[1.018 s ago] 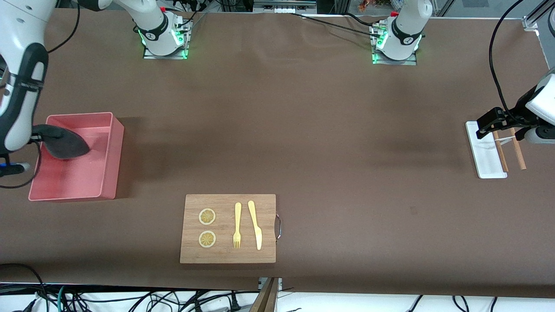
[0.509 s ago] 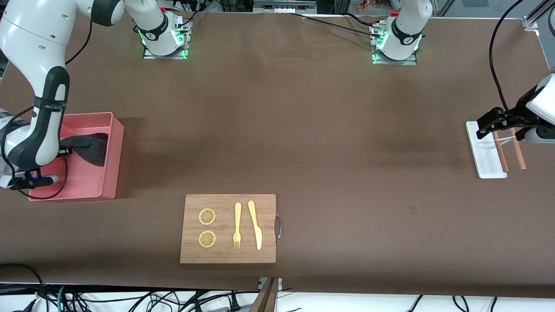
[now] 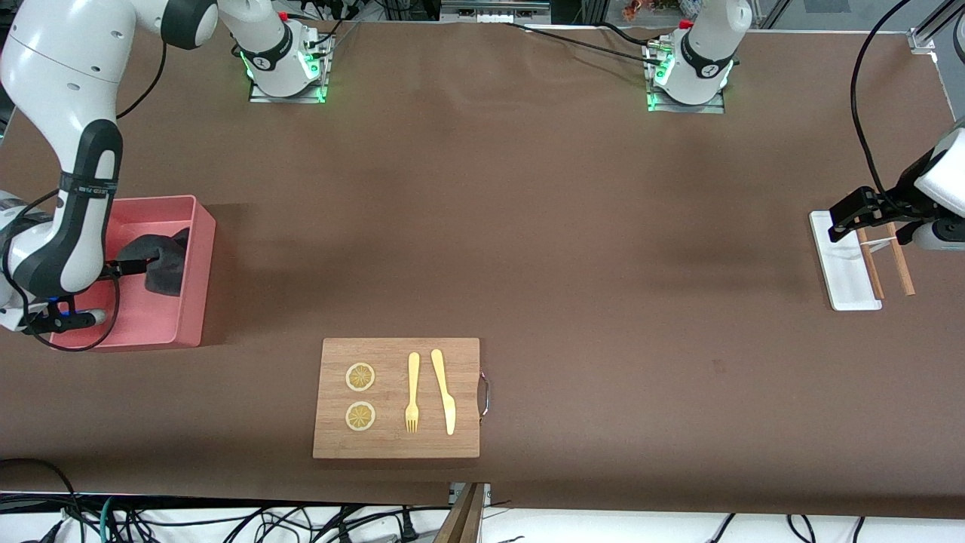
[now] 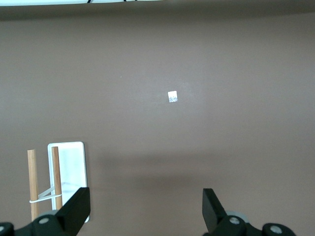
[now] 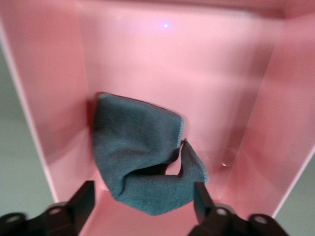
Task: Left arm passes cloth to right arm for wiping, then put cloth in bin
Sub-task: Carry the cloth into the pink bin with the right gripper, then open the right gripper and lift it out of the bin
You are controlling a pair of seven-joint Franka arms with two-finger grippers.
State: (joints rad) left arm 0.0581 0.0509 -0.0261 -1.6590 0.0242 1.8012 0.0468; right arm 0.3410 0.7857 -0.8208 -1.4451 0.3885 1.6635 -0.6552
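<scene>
Right wrist view: cloth lies crumpled in the bin, right gripper spread wide above it and released; lift straight up clear of the walls without snagging fabric; left gripper waits open over the bench.

cloth in bin at right arm's end; tray at left arm's end

Front view: high, facing both arm bases, looking down over the whole table. Left wrist view: looks straight down from well above the white tray, also seen in the front view. Right wrist view: close, looking down into the bin, shared with the front view.
</scene>
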